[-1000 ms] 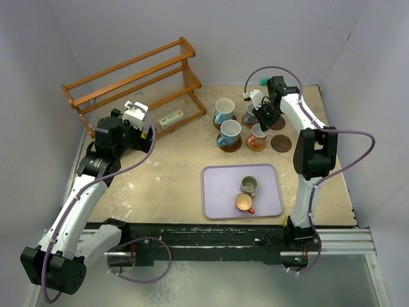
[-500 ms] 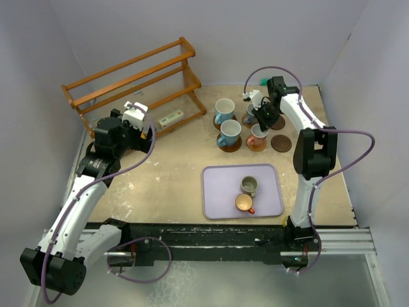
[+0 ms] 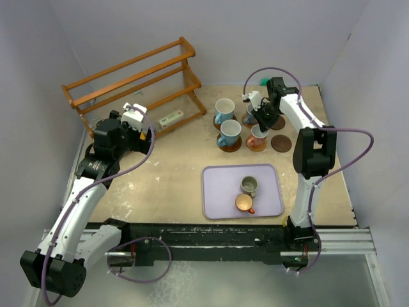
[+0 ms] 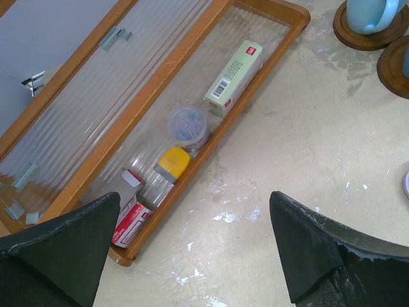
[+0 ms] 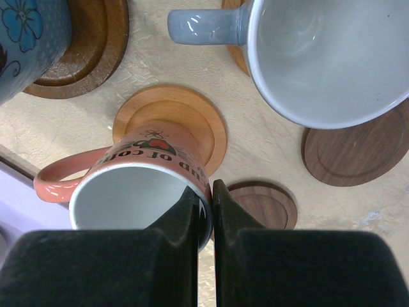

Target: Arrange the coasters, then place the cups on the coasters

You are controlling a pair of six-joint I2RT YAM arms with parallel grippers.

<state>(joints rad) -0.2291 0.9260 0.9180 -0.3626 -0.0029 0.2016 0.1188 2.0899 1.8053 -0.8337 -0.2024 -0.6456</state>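
Rack (image 3: 137, 80) at far left of the table (image 3: 172, 173), small items (image 4: 233, 77) on its bottom shelf. Tray (image 3: 220, 192) centre-front, holding two cups (image 3: 248, 185). Behind it, three cups (image 3: 223, 110) stand on coasters (image 3: 230, 146), with the front-right cup (image 3: 257, 134) over a fourth. Bare coasters (image 3: 280, 142) lie to the right.

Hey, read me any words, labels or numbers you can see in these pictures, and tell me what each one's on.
"up of" and "of coffe": on the side of the orange mug, upside down in the right wrist view, the rest cut off.
Barcode and print on the green-and-white box in the wooden rack: too small to read.
Lettering on the red-and-white pack in the same rack: blurred, unreadable.
No other text shows.
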